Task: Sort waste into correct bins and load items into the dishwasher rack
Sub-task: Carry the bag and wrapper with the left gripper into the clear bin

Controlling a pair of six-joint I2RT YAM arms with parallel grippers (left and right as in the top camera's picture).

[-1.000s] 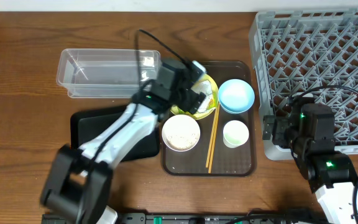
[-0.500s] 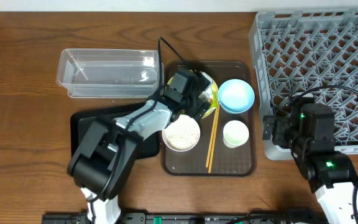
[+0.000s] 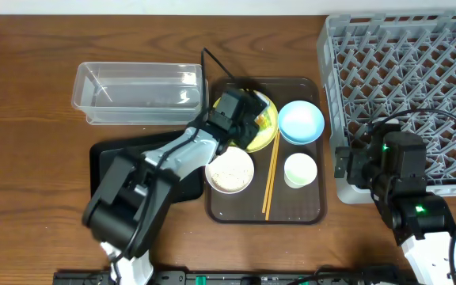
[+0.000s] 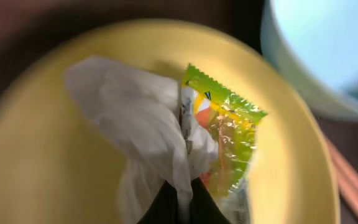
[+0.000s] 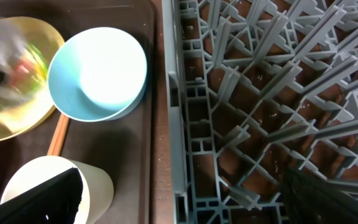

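My left gripper (image 4: 182,208) is shut on a fold of the white crumpled tissue (image 4: 135,118), which lies on the round yellow plate (image 4: 36,162). The yellow-green wrapper (image 4: 232,127) lies right beside the tissue on the plate. From overhead, the left gripper (image 3: 248,121) covers most of the plate (image 3: 267,134). The light blue bowl (image 3: 301,122), small white cup (image 3: 300,169), chopsticks (image 3: 270,178) and white bowl rest on the brown tray. My right gripper (image 5: 182,205) stands open at the grey rack's (image 3: 418,63) near left corner, holding nothing.
The clear tub (image 3: 137,93) lies at the back left. The black tray (image 3: 117,158) sits in front of it, partly under my left arm. The dark brown serving tray (image 3: 307,210) holds the dishes, close against the rack's left wall (image 5: 174,124).
My left gripper moved down onto the plate and closed on the tissue; it was open a second ago. The right arm has not moved.
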